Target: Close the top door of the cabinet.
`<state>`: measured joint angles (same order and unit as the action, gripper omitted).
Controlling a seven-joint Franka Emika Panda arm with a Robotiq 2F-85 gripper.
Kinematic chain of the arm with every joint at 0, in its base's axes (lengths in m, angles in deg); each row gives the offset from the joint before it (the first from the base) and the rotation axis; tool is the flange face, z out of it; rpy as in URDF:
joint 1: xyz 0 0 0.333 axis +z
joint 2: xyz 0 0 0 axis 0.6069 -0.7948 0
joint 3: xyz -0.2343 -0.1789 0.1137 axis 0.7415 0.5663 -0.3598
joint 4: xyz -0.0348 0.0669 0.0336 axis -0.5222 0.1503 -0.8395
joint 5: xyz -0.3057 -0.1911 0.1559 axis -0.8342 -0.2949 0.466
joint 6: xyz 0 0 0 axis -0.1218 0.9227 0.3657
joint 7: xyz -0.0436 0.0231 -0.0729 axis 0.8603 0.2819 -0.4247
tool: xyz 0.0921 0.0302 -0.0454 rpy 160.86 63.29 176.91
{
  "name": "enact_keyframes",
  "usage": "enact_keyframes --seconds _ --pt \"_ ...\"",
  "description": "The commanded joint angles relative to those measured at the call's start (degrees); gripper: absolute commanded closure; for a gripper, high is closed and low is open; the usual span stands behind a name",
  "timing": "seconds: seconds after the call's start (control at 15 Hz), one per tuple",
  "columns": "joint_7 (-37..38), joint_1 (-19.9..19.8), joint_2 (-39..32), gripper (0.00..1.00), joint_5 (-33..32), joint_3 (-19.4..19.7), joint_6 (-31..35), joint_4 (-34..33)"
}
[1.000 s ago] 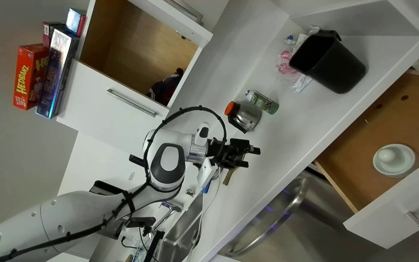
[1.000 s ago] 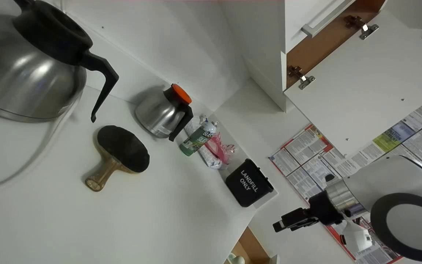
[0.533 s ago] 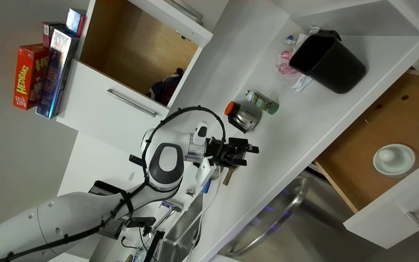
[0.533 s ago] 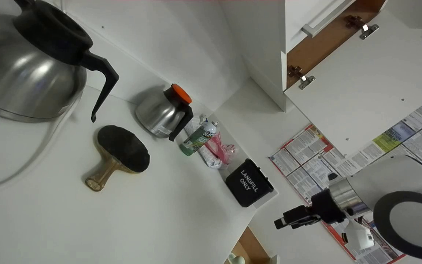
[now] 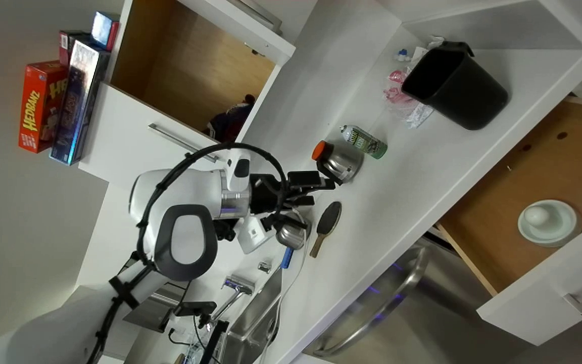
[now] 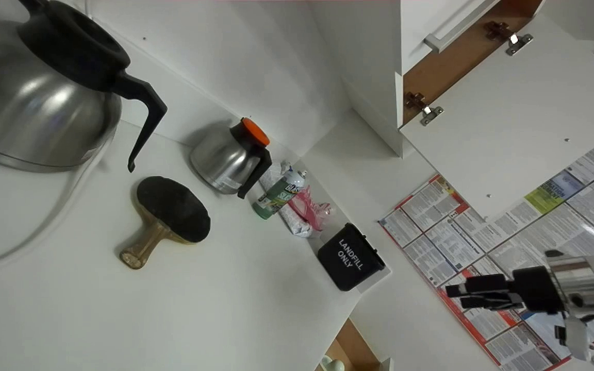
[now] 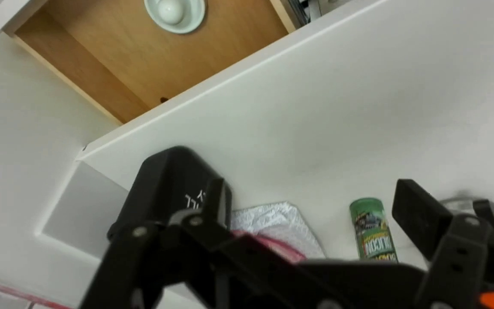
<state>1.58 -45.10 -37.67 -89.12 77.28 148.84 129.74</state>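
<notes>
The cabinet shows a brown interior (image 5: 195, 60) in an exterior view. Its top door stands open, seen almost edge-on in an exterior view (image 5: 230, 23), with a handle (image 5: 260, 16) at its far side. Its white inner face with two metal hinges also shows in an exterior view (image 6: 503, 129); no green-and-white sign shows there. My gripper (image 5: 322, 192) hovers over the counter, apart from the door and below the cabinet. It also shows in an exterior view (image 6: 454, 297). In the wrist view its fingers (image 7: 313, 197) are wide apart and empty.
A closed white door with a handle (image 5: 139, 146) is beside the opening. On the counter are an orange-lidded pot (image 5: 346, 164), a spray can (image 5: 367, 143), a black bin (image 5: 463, 91) and a paddle (image 5: 328, 220). A wooden drawer (image 5: 538, 151) with a bowl stands open. Boxes (image 5: 43, 106) sit atop the cabinet.
My gripper has moved left and up in one exterior picture, uncovering the paddle, and right and slightly up in the opposite one. The top door has not moved.
</notes>
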Motion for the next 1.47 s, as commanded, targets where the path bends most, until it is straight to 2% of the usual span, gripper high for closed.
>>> enact_keyframes --seconds 0.0,0.4,0.6,0.73,0.8,1.13,1.4 --pt "-3.1 0.5 8.1 0.0 6.5 6.0 -0.9 0.8" --pt "1.2 1.0 9.1 0.0 17.5 12.9 -2.8 -7.5" --pt "4.2 1.0 8.0 0.0 22.9 14.5 -1.4 -12.2" --pt "6.5 1.0 7.6 0.0 25.9 14.8 0.3 -14.6" --pt "4.0 -0.2 9.2 0.0 23.6 14.0 -0.7 -11.6" --pt "5.3 -0.5 8.3 0.0 24.1 13.4 0.7 -11.8" --pt "14.7 0.1 1.4 0.0 29.1 14.7 -0.7 -20.4"
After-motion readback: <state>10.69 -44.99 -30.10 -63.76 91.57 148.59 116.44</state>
